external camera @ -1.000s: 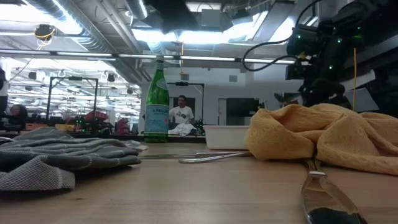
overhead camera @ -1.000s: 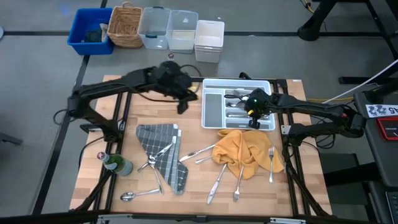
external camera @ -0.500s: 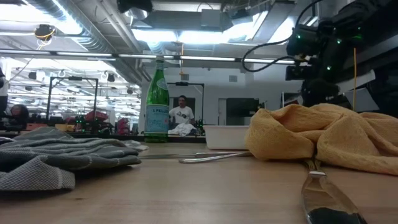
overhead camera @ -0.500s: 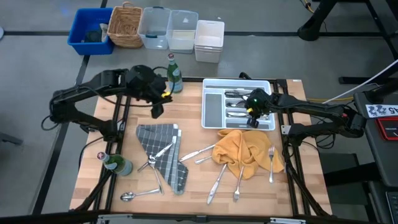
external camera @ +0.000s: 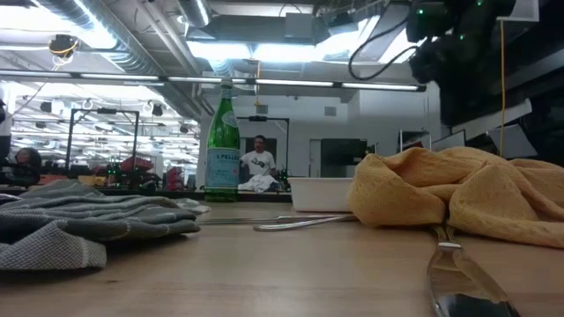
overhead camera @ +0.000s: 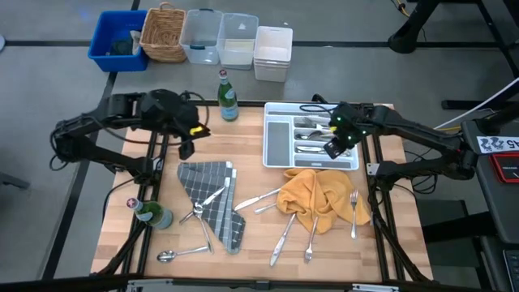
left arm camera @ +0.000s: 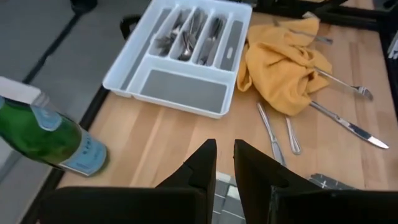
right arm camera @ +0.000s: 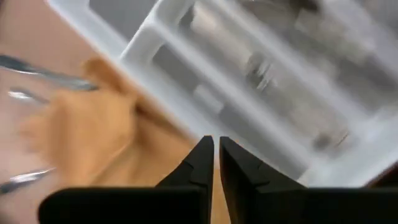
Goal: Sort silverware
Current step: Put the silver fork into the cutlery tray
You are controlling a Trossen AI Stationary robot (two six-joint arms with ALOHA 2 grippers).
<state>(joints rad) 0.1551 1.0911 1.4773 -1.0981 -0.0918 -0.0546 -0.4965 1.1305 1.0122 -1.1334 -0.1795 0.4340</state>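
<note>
Finds the right gripper (overhead camera: 333, 148) raised above the near right edge of the white tray (overhead camera: 309, 106), fingers (right arm camera: 202, 152) drawn nearly together with nothing between them. Sits higher than a second ago, when it was down among the tray's slots; in the low view risen but still plainly in the picture. Reads as a finished drop: one piece probably delivered, and the gripper free for the next.

Shows sorted silverware (overhead camera: 307, 133) lying in the narrow slots, with the wide slot bare.

Puts the left gripper (overhead camera: 186, 146) at the table's left edge, fingers (left arm camera: 202, 163) also close together and empty. Was beside the tray's left side a second ago and has swung well away since, uncovering the green bottle (overhead camera: 228, 97) standing upright just left of the tray.

Leaves plenty unsorted: pieces on the grey cloth (overhead camera: 225, 223), a spoon (overhead camera: 167, 256) near the front edge, two between the cloths, more poking from under the yellow cloth (overhead camera: 320, 195), and a fork (overhead camera: 353, 211) to its right. Seems well short of half done. Calls next for a reach to a loose piece, most likely those nearest the yellow cloth.
</note>
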